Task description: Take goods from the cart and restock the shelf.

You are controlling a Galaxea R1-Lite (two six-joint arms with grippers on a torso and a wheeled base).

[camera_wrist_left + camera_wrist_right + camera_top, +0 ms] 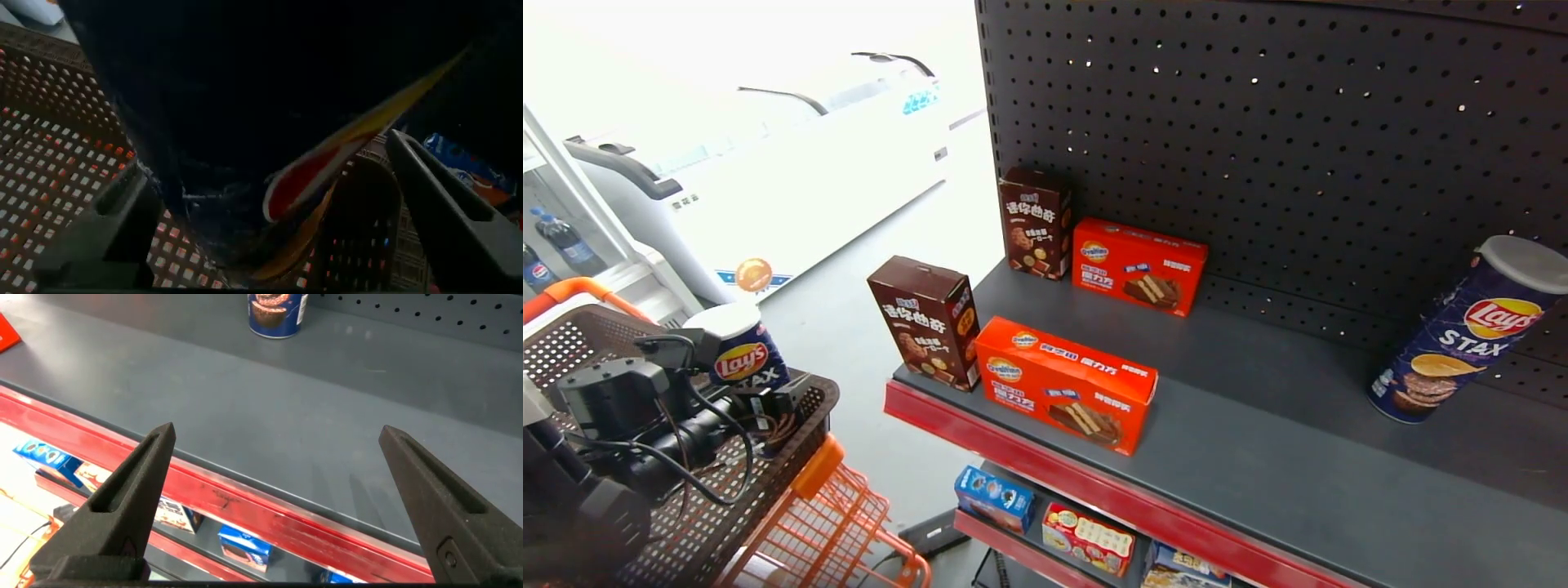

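Observation:
A dark blue chip can (742, 358) with a white lid stands upright in the brown basket (731, 498) on the orange cart (837, 523). My left gripper (274, 180) is open around it, and the can (245, 122) sits very close between the two fingers (106, 237). A second chip can (1462, 335) stands upright in front of the pegboard at the right of the grey shelf (1258, 465). My right gripper (274, 457) is open and holds nothing, hovering above the shelf's red front edge (245, 502), with that can (278, 312) farther back.
Two brown boxes (927, 320) (1035, 220) and two orange boxes (1066, 384) (1137, 264) stand at the shelf's left. The lower shelf holds small boxes (996, 496). A white freezer (768, 171) stands beyond the cart. A blue packet (466, 167) lies in the basket.

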